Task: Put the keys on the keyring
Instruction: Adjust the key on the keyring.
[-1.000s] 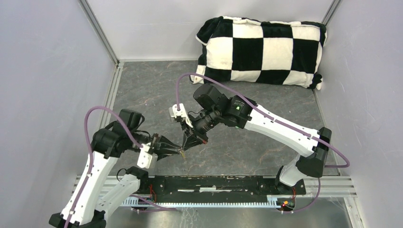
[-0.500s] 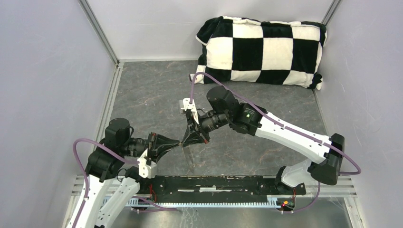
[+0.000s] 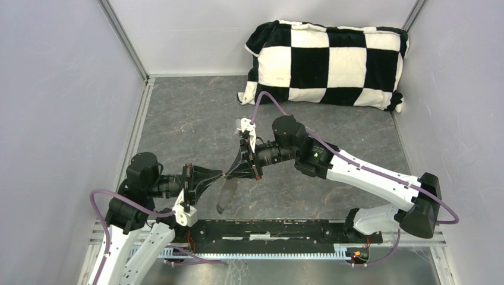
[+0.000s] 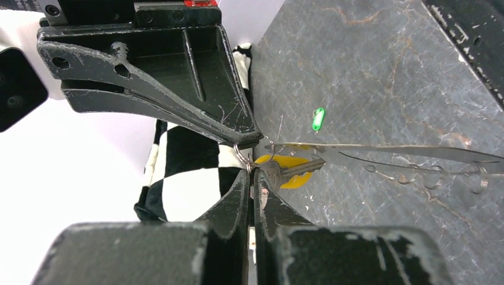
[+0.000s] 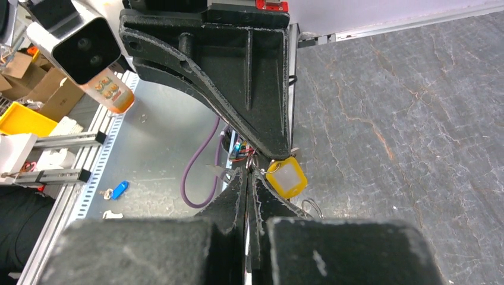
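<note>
My two grippers meet tip to tip above the grey table. The left gripper is shut, its tips pinching the metal key with the yellow head where a small ring joins it. The right gripper is shut on the keyring, a long flat grey strip with small rings that trails away from its tip. The yellow head hangs just beside both tips. The green-headed key lies alone on the table beyond them.
A black-and-white checkered pillow lies at the back right. A black rail runs along the near edge between the arm bases. A small ring hangs from the held strip. Grey walls close in both sides.
The left jaws have closed at the meeting point. Both grippers have risen slightly and the right arm has swung out to the right, while the tips stayed together.
</note>
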